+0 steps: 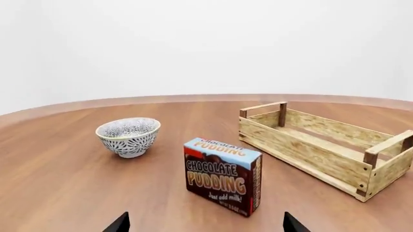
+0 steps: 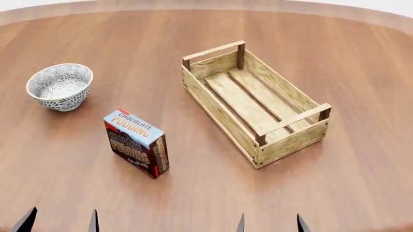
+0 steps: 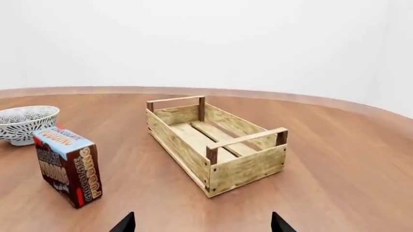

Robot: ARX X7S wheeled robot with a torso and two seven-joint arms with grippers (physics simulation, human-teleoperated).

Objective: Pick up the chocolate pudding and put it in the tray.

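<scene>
The chocolate pudding carton stands upright on the round wooden table, light-blue top up, left of centre in the head view. It also shows in the left wrist view and the right wrist view. The light-wood slatted tray lies empty to its right, also seen in the left wrist view and the right wrist view. My left gripper is open and empty near the front edge, short of the carton. My right gripper is open and empty, short of the tray.
A round grey-patterned bowl stands at the left, behind the carton; it also shows in the left wrist view and the right wrist view. The table's curved far edge runs behind everything.
</scene>
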